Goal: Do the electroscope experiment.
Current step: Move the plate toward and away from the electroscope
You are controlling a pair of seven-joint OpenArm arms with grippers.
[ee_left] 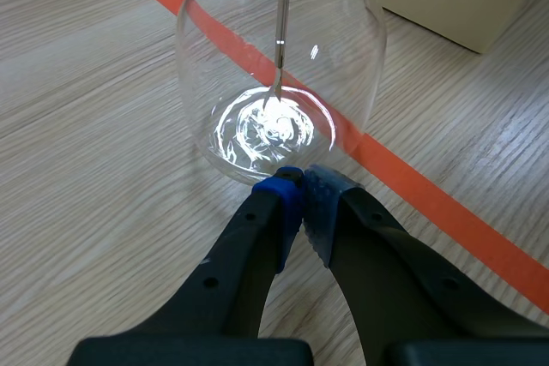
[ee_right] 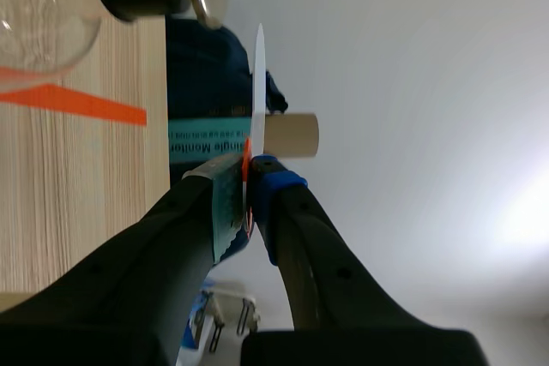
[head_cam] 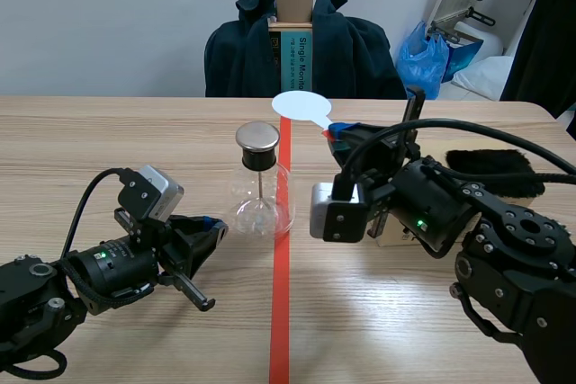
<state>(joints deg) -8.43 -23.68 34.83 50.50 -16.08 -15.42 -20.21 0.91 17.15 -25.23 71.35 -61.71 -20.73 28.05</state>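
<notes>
Electroscope jar (head_cam: 262, 188) stands on the tabletop (head_cam: 108, 132), left jaws closed together right by its bottom, maybe to steady it, while right jaws pinch a white disc (head_cam: 301, 106) near its metal cap (head_cam: 256, 137), likely to charge it.

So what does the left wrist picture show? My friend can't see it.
The robot's black left hand, shut, points at the base of a clear round glass flask standing on the wooden table. A thin metal rod hangs inside the flask, and an orange-red tape line runs beneath it.
</notes>
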